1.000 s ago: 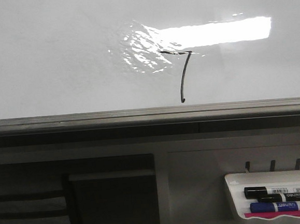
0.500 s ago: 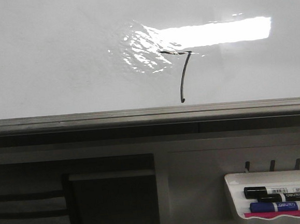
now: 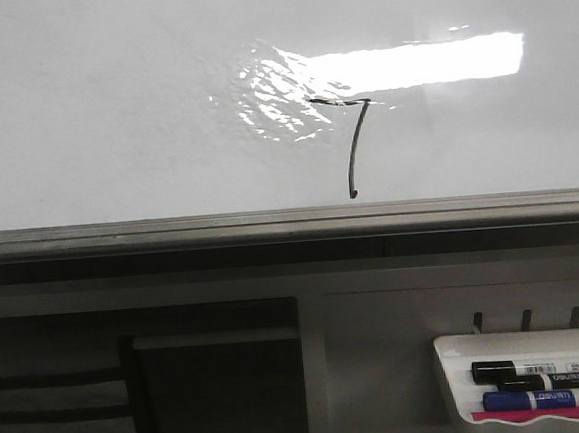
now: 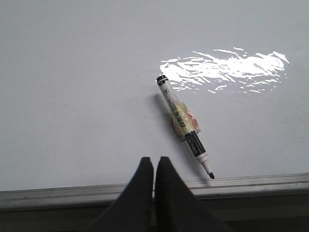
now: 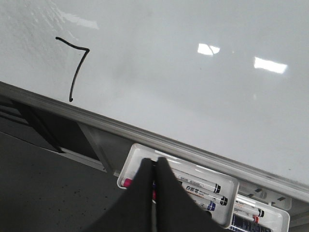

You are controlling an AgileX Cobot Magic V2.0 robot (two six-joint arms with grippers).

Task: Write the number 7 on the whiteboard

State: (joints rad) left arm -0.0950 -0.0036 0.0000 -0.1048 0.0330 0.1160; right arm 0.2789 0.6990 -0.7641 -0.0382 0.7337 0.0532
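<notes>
The number 7 (image 3: 355,141) is drawn in thin black marker on the whiteboard (image 3: 111,110), just under the bright glare; it also shows in the right wrist view (image 5: 75,65). A black-and-white marker (image 4: 185,125) with yellow tape around it lies uncapped on the board in the left wrist view, tip near the grey rim. My left gripper (image 4: 154,162) is shut and empty. My right gripper (image 5: 155,164) is shut and empty, in front of the white marker tray (image 5: 137,157). Neither gripper shows in the front view.
The board's grey metal rim (image 3: 290,221) runs along its lower edge. The white tray (image 3: 453,384) at the lower right holds several markers, black-capped (image 3: 512,368) and blue (image 3: 530,398). A second tray (image 5: 275,220) sits beside it. A dark recess (image 3: 217,383) lies under the rim.
</notes>
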